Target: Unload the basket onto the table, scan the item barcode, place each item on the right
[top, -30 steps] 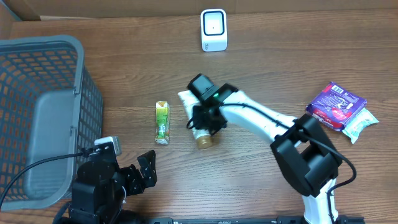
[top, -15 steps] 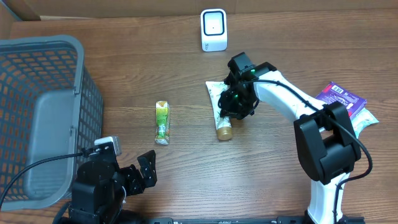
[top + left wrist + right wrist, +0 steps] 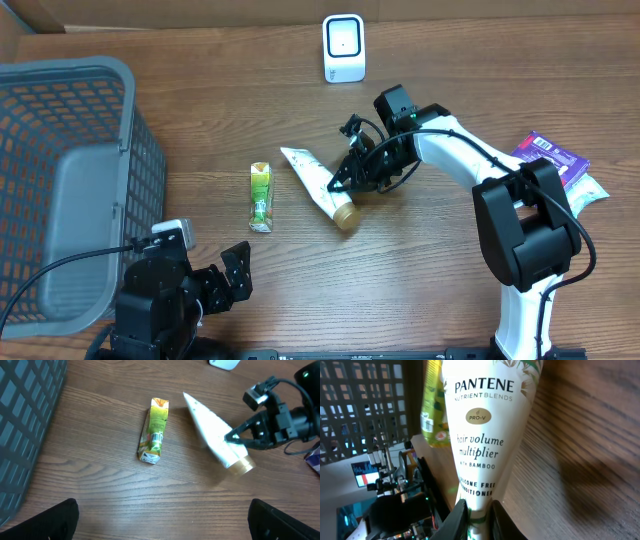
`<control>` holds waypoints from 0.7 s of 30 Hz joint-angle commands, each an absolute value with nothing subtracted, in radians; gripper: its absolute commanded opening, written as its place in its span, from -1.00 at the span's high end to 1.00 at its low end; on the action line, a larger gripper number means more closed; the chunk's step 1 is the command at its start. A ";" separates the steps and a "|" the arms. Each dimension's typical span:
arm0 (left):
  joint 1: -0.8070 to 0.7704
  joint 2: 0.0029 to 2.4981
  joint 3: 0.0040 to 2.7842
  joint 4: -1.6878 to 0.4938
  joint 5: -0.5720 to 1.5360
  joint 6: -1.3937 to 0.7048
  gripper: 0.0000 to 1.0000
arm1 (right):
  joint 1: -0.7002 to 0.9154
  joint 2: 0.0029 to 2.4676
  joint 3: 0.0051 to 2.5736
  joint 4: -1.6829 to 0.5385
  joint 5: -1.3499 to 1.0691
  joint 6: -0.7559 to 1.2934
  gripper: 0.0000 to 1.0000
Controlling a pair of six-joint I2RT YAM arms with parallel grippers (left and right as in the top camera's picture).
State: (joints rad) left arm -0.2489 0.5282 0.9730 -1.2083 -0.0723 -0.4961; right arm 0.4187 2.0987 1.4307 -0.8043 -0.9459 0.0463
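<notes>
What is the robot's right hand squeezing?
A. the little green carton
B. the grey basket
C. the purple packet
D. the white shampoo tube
D: the right gripper has its two fingers closed on the white shampoo tube near the cap end, while the little green carton lies apart from it, untouched.

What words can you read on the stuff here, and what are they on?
"PANTENE": white tube.
"NUTRIENTBLENDS": same tube.
"PRO-V": its gold oval.
"hair volume multiplier": same tube.
"WITH BAMBOO": same tube.
Lowest lines on it: partly cut off.
Too small to read: print on the green carton and purple packet.
</notes>
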 commanded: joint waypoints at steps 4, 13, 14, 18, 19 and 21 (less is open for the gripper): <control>-0.249 0.522 0.970 -1.208 -0.085 -0.494 -0.99 | 0.408 2.090 1.377 -0.799 -0.691 0.168 0.31; -0.249 0.522 0.970 -1.208 -0.085 -0.494 -0.99 | 0.432 2.077 1.593 -1.016 -0.494 0.183 0.07; -0.249 0.522 0.970 -1.208 -0.085 -0.495 -0.99 | 0.443 2.074 1.613 -1.024 -0.494 0.183 0.09; -0.249 0.522 0.970 -1.208 -0.085 -0.494 -0.99 | 0.505 2.063 1.639 -1.023 -0.495 0.240 0.71; -0.249 0.522 0.970 -1.208 -0.085 -0.494 -0.99 | 0.523 2.064 1.638 -1.029 -0.500 0.271 0.88; -0.249 0.522 0.970 -1.208 -0.085 -0.494 -0.99 | 0.559 2.065 1.635 -1.047 -0.502 0.315 0.92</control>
State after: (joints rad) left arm -0.2489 0.5282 0.9730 -1.2083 -0.0723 -0.4961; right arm 0.4942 2.0914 1.6264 -1.0271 -0.5079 0.2329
